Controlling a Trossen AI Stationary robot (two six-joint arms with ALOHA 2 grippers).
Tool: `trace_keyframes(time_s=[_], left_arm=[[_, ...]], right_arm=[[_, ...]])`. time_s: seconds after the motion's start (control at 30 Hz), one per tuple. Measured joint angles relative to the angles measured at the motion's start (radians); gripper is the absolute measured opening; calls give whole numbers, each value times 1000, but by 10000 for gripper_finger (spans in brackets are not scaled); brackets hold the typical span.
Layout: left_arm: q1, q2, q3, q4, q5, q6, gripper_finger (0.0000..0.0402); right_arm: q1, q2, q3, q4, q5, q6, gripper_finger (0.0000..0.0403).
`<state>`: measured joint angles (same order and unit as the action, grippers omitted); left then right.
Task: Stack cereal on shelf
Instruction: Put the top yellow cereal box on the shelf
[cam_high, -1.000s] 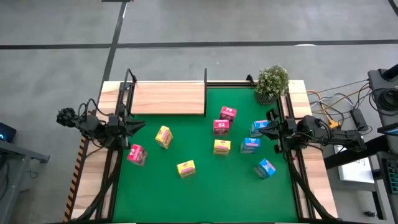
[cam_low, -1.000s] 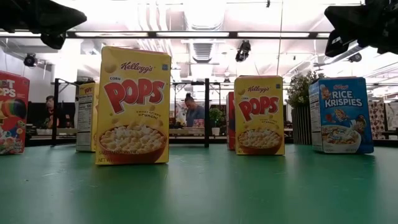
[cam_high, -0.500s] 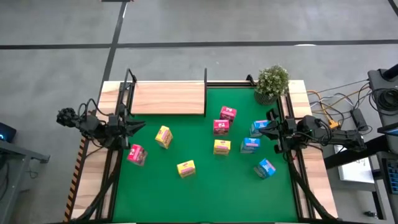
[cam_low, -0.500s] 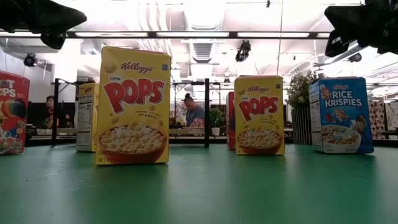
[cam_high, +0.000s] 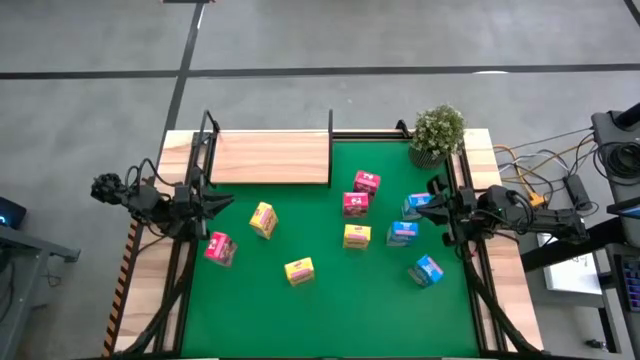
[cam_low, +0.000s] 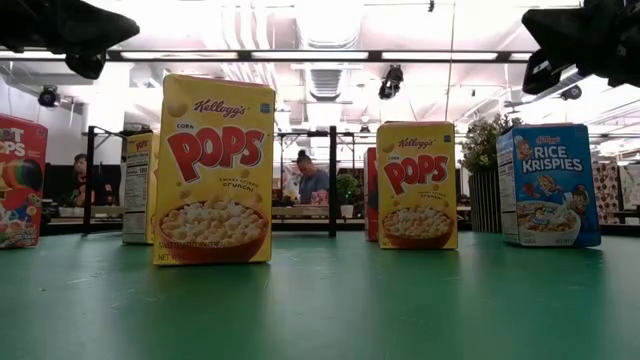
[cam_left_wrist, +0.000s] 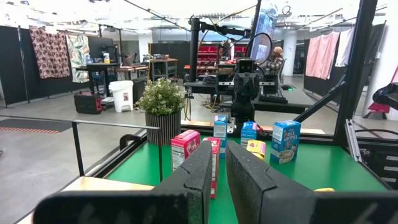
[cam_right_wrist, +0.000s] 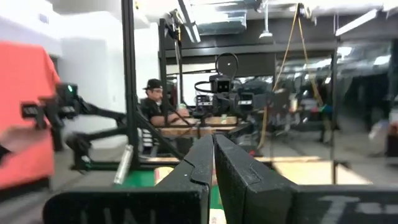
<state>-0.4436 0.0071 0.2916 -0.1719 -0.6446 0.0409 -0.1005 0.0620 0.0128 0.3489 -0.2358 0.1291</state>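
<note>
While boxes stand, left hand (cam_high: 222, 204) (closed), right hand (cam_high: 428, 205) closed, raised.

Green mat (cam_high: 330, 300); light-wood shelf (cam_high: 270, 158) with black posts. Cereal boxes: yellow (cam_high: 299, 271) (red "POPS" lettering, low view), pink (cam_high: 366, 183), blue (cam_high: 427, 270). Both arms dark.

- The shelf (cam_high: 270, 157) was pale, matt wood with thin black metal posts.
- The cereal boxes (cam_low: 213, 170) were glossy printed cardboard.
- The mat (cam_high: 330, 300) looked smooth, matt green.
</note>
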Motion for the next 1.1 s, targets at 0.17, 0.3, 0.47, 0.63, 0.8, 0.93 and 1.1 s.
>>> trace_keyframes(time_s=[0.17, 0.3, 0.47, 0.63, 0.8, 0.93, 1.1], left_arm=[[0, 0, 0, 0, -1, 79, 29], [0, 0, 0, 5, -1, 74, 29], [0, 6, 0, 48, -1, -162, 29], [2, 11, 0, 180, 2, -180, 29], [2, 25, 0, 326, -10, -166, 29], [2, 74, 0, 473, 7, -210, 29], [2, 210, 24, 583, 7, -195, 29]], right_arm=[[0, 0, 0, 0, 0, 32, 9], [0, 0, 0, 0, 0, 0, 9], [0, 0, 0, -1, 1, 25, 9], [0, 0, 0, 71, 170, -14, 9], [0, 19, 0, 166, 228, -28, 9], [0, 48, 0, 261, 229, -56, 9], [0, 99, 0, 368, 301, -137, 9]])
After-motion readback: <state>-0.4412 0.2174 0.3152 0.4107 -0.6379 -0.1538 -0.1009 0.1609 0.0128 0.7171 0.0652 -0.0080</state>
